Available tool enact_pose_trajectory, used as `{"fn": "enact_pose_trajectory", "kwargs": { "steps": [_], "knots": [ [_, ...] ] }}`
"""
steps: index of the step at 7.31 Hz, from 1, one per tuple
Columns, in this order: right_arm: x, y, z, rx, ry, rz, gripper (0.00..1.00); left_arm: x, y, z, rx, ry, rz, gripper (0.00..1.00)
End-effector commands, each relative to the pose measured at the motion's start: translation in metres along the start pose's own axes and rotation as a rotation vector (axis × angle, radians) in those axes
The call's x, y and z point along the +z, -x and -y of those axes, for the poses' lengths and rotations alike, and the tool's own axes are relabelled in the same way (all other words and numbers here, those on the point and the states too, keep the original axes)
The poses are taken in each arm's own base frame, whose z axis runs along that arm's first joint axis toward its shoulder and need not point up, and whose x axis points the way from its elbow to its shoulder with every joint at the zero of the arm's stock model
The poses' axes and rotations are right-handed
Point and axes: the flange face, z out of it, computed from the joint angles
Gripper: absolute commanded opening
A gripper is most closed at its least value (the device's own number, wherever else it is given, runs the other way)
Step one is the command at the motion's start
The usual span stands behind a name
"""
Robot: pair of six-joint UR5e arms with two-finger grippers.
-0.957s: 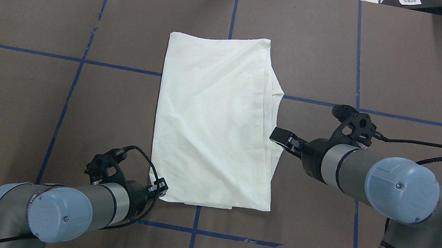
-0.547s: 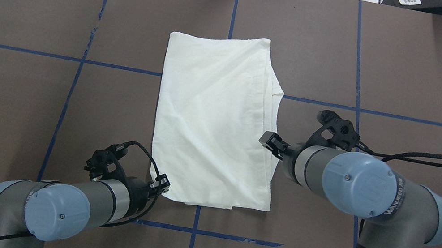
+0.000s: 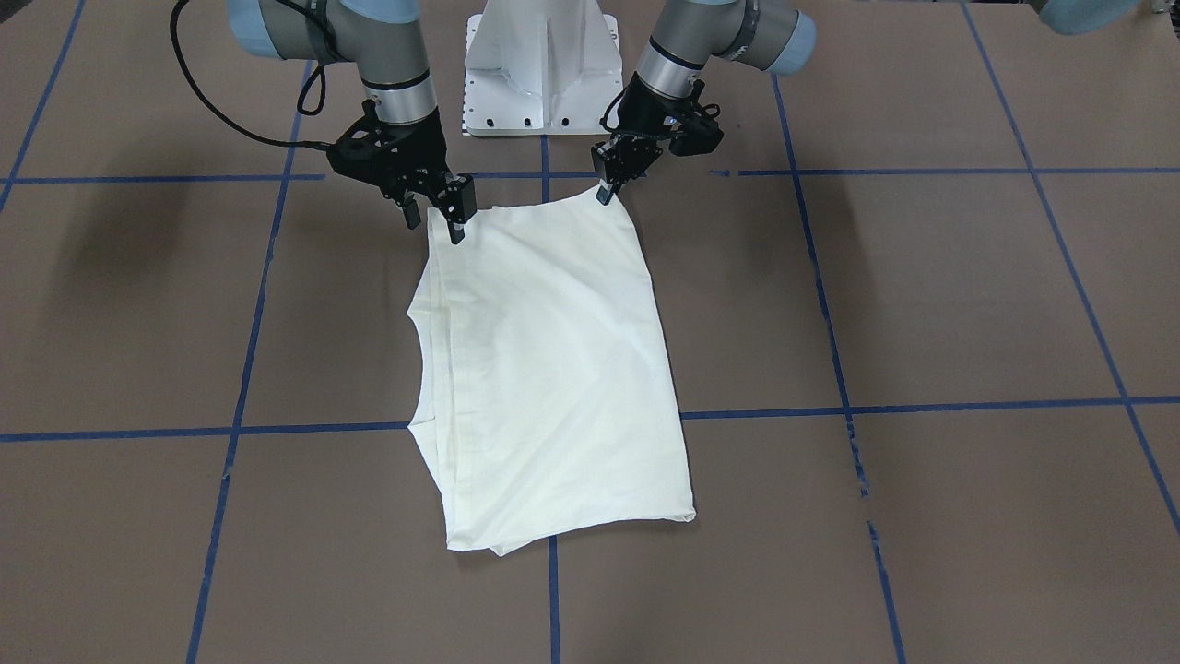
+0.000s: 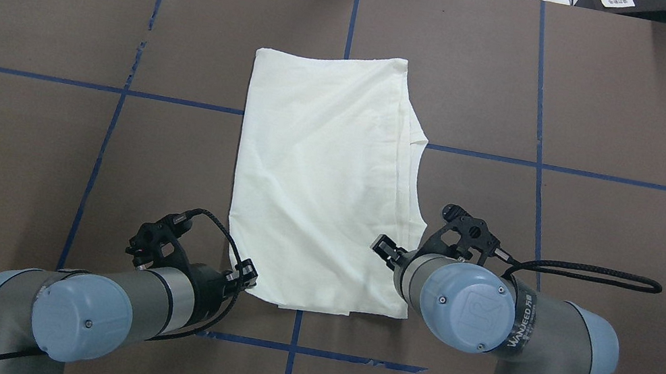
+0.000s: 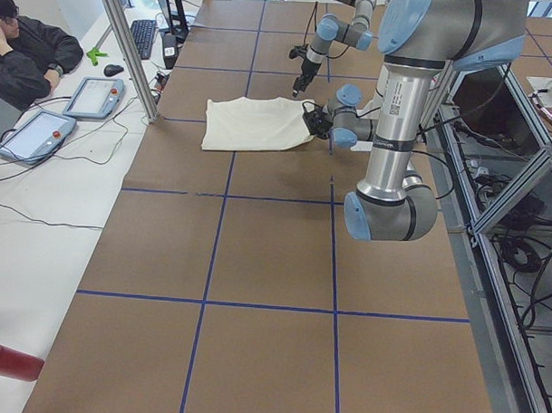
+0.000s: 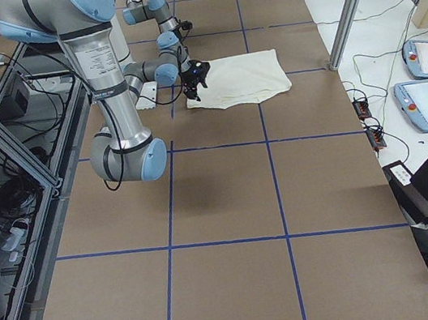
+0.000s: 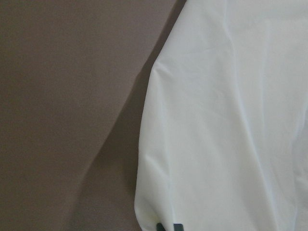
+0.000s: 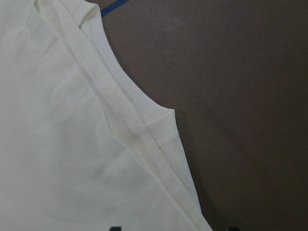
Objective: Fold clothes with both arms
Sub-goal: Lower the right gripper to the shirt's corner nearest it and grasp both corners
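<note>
Fingers of the left gripper (image 3: 604,191) are clenched on the robot-side left corner of the cream T-shirt (image 3: 553,369), fingers of the right gripper (image 3: 433,219) are spread, straddling its right edge, grasping nothing, and the T-shirt lies folded mid-worktop (image 3: 922,277).

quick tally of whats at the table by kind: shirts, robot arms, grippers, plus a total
cream shirt: 1
robot arms: 2 (left arm, right arm)
grippers: 2 (left gripper, right gripper)
total: 5
</note>
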Motion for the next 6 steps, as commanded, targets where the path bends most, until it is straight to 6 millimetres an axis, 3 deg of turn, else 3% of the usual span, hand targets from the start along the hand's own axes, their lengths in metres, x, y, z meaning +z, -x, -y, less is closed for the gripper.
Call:
{"fn": "enact_pose_trajectory", "kwargs": {
  "steps": [1,3,6],
  "knots": [
    [0.02,-0.005,-0.007,-0.017,-0.017,-0.048,0.78,-0.003,-0.002,0.0,-0.001,0.003,-0.006,0.0],
    [0.034,0.005,-0.012,-0.023,-0.021,-0.06,0.78,-0.003,-0.002,0.0,-0.001,0.003,-0.006,0.0],
    [0.038,0.012,-0.012,-0.025,-0.051,-0.046,0.76,-0.004,-0.004,-0.001,-0.002,0.004,-0.009,0.0]
  ]
}}
